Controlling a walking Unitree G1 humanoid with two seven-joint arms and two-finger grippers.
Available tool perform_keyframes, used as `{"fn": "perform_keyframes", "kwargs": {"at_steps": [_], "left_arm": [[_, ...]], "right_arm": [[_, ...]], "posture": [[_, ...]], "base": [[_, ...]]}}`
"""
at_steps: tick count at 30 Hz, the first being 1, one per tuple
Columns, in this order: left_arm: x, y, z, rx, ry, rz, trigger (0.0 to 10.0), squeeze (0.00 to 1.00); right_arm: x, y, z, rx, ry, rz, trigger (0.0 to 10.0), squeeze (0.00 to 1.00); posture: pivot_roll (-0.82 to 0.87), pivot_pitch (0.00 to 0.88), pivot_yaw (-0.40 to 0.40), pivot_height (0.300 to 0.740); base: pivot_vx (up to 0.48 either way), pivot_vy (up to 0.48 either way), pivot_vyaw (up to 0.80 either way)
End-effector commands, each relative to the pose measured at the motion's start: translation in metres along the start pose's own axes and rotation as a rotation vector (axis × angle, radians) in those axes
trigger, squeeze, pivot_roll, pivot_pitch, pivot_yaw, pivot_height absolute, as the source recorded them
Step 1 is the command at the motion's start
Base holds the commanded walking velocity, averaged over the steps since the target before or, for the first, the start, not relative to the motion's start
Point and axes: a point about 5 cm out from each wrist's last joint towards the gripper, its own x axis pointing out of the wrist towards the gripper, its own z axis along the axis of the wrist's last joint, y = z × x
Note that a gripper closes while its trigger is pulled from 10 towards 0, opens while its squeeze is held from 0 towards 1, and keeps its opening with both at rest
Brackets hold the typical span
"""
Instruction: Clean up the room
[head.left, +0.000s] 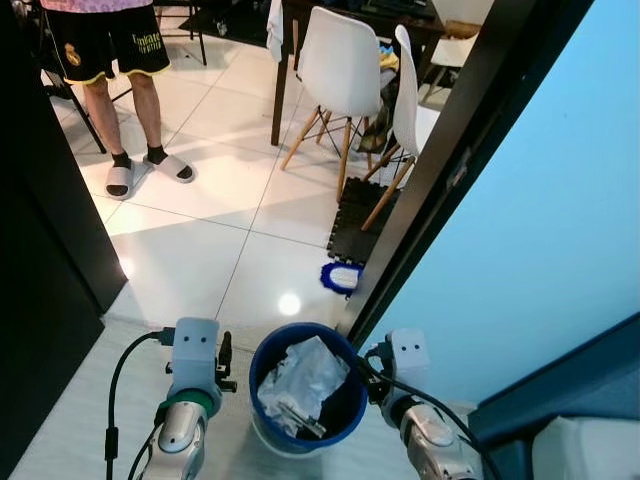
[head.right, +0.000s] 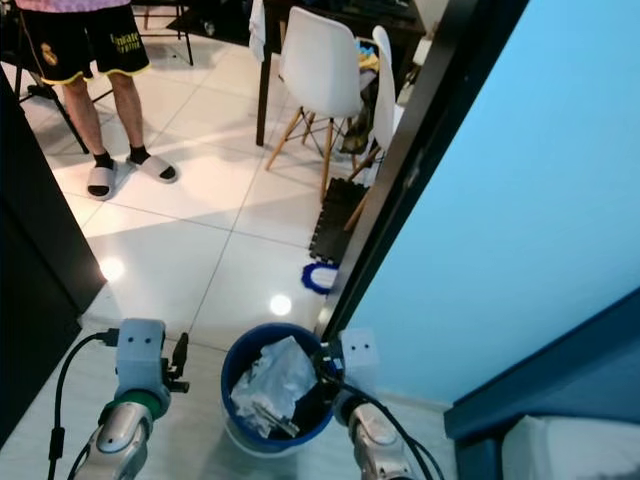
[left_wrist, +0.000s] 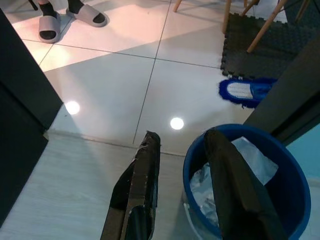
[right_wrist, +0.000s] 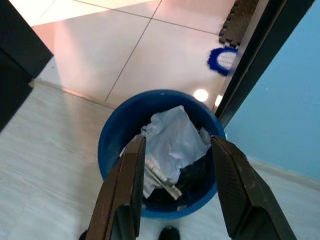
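Head view: blue bin (head.left: 300, 400) on floor by doorway, between both arms, stuffed with crumpled paper (head.left: 300, 375); likely light, thin plastic wall flexes.
Left wrist: left end effector (left_wrist: 187, 145) apart, left of bin.
Right wrist: right end effector (right_wrist: 175, 150) apart above bin; grip rim.

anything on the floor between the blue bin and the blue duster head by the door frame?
Nothing: bare glossy tile with a light reflection lies between the blue bin and the blue duster head, clearest in the left wrist view.
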Motion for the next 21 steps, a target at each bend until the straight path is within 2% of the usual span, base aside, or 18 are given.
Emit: {"fn": "perform_keyframes", "kwargs": {"at_steps": [1,21], "left_arm": [[-0.0040,-0.0017,-0.0076,-0.008,0.025,-0.006,10.0,0.00],[-0.0027,-0.0004,-0.0070,-0.004,0.025,-0.006,10.0,0.00]], "right_arm": [[-0.0045,-0.0020,-0.0078,0.015,0.018,-0.017,10.0,0.00],[-0.0040,-0.0013,-0.0077,0.015,0.022,-0.018,10.0,0.00]], "posture": [[0.03,0.060,-0.040,0.740],[0.03,0.055,-0.036,0.740]], "base": [[-0.304,0.000,0.00],[-0.294,0.000,0.00]]}}
